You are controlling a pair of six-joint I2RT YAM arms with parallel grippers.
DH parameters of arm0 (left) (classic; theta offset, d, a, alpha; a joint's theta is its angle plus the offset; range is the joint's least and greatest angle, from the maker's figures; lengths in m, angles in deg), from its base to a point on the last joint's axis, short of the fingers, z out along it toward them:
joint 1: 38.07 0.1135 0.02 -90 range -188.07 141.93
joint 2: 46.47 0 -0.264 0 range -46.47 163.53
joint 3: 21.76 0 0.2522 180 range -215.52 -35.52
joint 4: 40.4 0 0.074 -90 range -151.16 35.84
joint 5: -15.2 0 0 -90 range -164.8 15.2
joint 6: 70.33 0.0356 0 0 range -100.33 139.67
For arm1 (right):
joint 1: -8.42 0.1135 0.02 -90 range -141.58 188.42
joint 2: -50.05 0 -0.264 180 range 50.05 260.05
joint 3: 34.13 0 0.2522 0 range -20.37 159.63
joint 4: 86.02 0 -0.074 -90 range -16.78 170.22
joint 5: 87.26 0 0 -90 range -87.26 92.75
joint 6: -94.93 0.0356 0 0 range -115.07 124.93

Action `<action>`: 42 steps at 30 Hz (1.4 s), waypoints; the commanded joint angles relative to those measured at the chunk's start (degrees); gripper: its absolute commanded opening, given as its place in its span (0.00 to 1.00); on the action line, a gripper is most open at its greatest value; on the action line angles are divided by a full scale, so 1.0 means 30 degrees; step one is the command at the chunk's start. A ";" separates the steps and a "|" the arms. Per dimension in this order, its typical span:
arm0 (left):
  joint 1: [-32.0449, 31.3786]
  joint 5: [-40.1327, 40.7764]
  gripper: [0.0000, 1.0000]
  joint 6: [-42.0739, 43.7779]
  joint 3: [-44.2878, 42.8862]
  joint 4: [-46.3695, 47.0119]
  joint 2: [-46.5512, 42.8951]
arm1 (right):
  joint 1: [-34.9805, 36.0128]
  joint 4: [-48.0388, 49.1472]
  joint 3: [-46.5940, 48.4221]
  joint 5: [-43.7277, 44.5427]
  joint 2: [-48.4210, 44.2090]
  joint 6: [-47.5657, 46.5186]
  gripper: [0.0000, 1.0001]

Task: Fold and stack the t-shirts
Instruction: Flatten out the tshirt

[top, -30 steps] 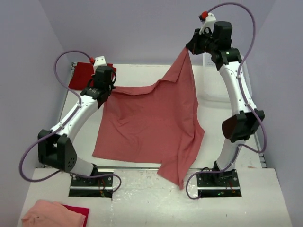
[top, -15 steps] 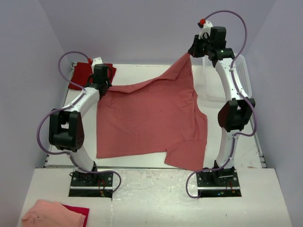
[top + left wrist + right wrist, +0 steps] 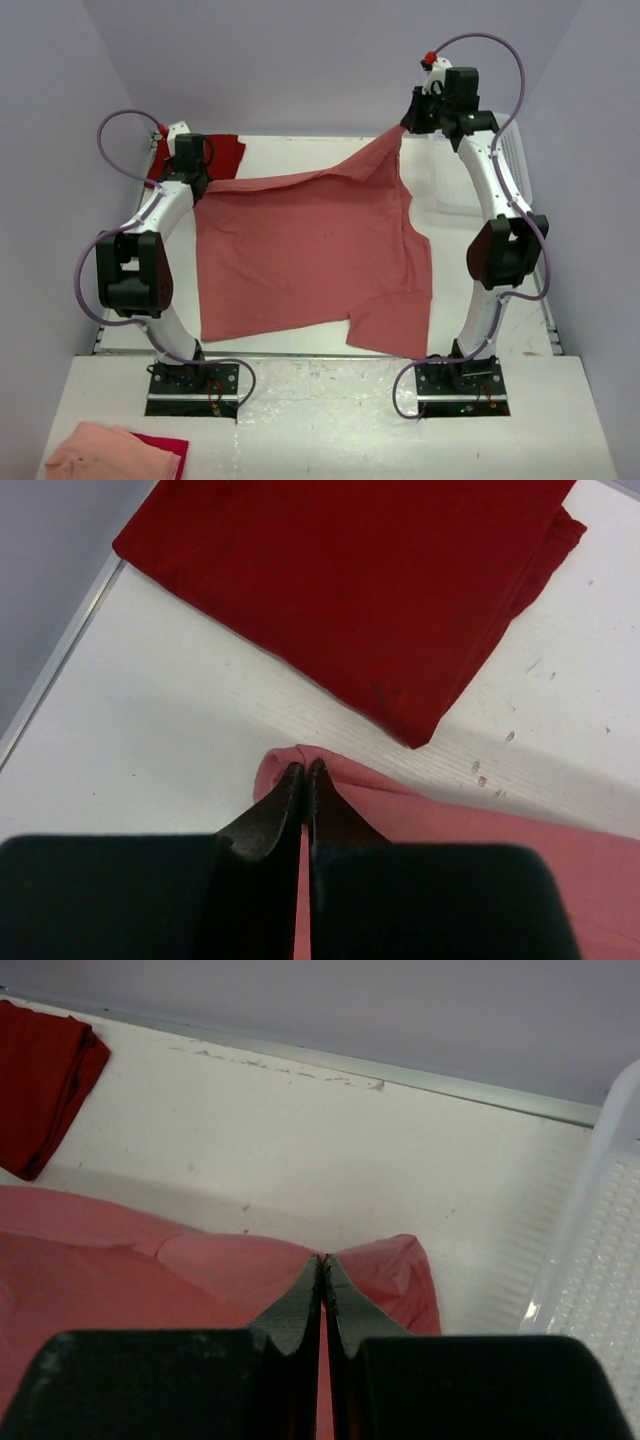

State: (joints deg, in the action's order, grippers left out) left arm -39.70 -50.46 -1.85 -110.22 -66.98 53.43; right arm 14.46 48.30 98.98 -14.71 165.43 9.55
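A salmon t-shirt (image 3: 310, 250) lies spread across the table, its far edge lifted between both grippers. My left gripper (image 3: 192, 188) is shut on its far left corner (image 3: 290, 770), held above the table. My right gripper (image 3: 404, 127) is shut on the far right corner (image 3: 400, 1270), held higher. A folded crimson t-shirt (image 3: 215, 152) lies at the far left corner of the table, just beyond the left gripper, also in the left wrist view (image 3: 350, 590) and the right wrist view (image 3: 40, 1070).
A white mesh basket (image 3: 470, 175) stands at the far right behind the right arm, its rim (image 3: 600, 1220) close to the right gripper. A peach-pink cloth (image 3: 110, 455) lies on the near-left shelf in front of the arm bases.
Both arms have drawn the salmon t-shirt toward the far side. The left gripper moved left and back, the right gripper came lower, and the shirt's hanging near part now lies flatter on the table.
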 commanded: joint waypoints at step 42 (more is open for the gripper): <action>0.0045 -1.4500 0.00 0.0697 -0.4807 -0.3050 -2.0136 | 0.4900 -0.1927 0.0613 -0.2521 -2.2454 0.0858 0.00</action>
State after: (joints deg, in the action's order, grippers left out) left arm -39.65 -89.94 -2.02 -124.25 -71.90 -5.17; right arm 29.04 42.83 99.99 -13.22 99.15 9.14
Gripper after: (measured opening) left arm 0.008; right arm 0.006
